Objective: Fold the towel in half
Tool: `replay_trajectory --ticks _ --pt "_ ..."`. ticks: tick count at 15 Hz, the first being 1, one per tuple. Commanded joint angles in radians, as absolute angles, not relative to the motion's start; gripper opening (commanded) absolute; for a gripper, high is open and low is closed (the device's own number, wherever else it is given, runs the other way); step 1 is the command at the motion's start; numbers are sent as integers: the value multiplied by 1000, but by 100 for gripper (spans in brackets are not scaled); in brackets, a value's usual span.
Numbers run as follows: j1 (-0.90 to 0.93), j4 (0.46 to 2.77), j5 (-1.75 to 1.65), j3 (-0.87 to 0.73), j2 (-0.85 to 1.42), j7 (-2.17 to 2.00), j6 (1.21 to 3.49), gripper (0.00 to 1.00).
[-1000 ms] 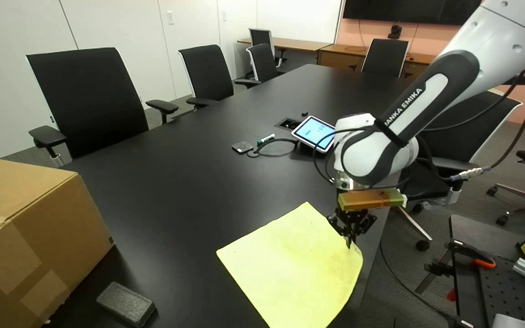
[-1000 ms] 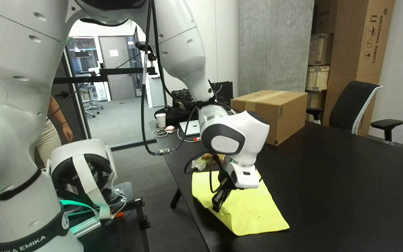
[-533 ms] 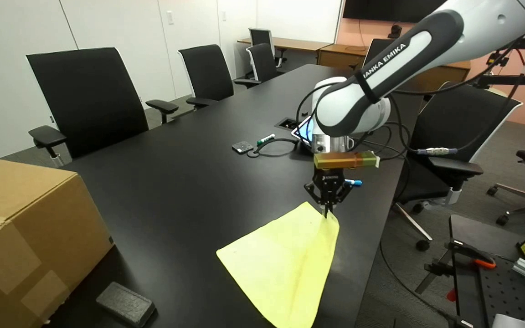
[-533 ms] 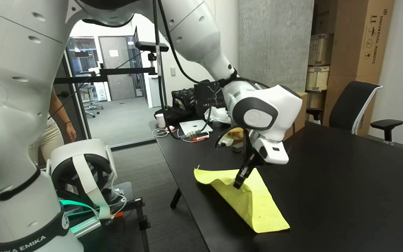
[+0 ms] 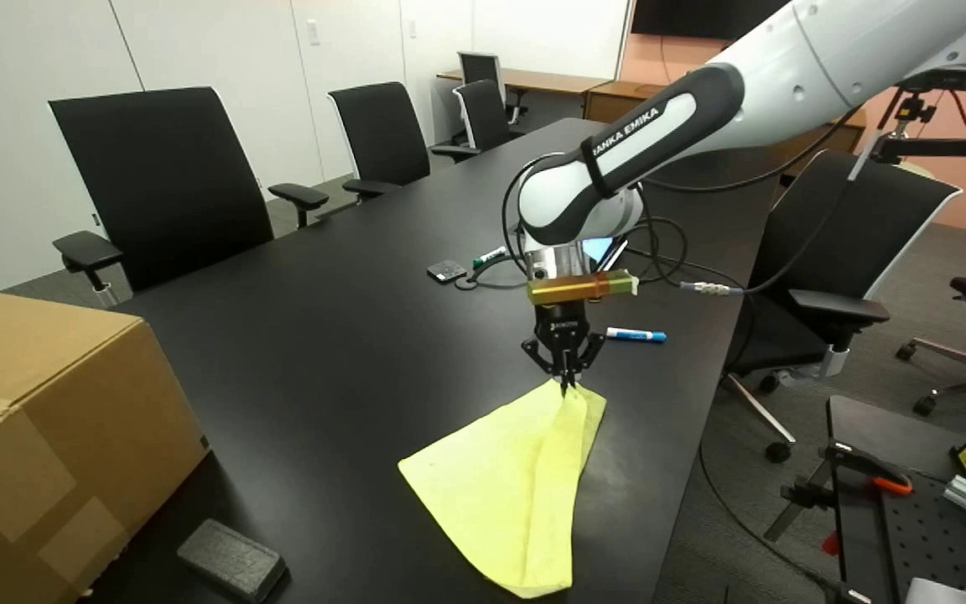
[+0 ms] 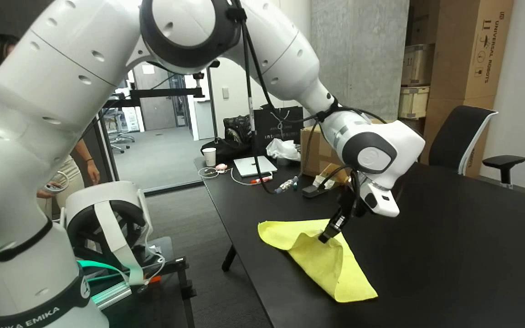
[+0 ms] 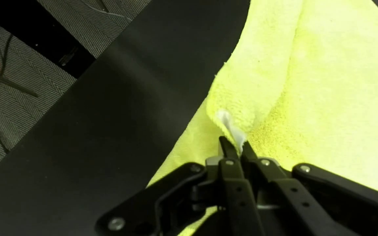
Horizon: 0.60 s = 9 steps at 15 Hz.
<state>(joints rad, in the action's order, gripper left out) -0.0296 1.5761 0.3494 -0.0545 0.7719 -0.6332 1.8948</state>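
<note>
Black two-finger gripper [image 7: 236, 147]: tips narrow, pinching the edge of a yellow cloth towel [image 5: 475, 486], partly folded. Whitish patch [image 7: 225, 119] at the pinch, nature unclear.

Towel, placement: on a long black table [image 5: 315, 377], near its edge. Gripped side raised and turned back over the rest as a strip, covering less than half; one corner shows out past the strip.

White-and-grey jointed robot arm [image 6: 285, 54]: angled down over the table, in both exterior views. Amber rectangular bar [image 5: 581, 287]: mounted just above the gripper.

On the table: blue-and-white marker [image 5: 638, 335], near the towel, apart from it; pale-screened tablet [image 5: 596, 248], partly hidden behind the arm; green-and-white marker [image 5: 490, 256], near a small dark square case [image 5: 447, 271]; dark grey rectangular block [image 5: 232, 558], well apart from the towel, near a large brown cardboard box [image 5: 55, 419]; white paper cup [image 6: 209, 156], near a flat silver laptop [image 6: 246, 167].

Surroundings: black-backed office chairs [image 5: 160, 180], along the table; white headset with black lining [image 6: 103, 207], near the arm, in an exterior view.
</note>
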Motion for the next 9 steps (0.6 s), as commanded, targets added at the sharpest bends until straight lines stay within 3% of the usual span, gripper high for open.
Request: replay_trajectory --ticks 1,9 --pt "-55 1385 372 -56 922 -668 1797 8" --pt "-83 1408 385 -102 926 -766 1952 8"
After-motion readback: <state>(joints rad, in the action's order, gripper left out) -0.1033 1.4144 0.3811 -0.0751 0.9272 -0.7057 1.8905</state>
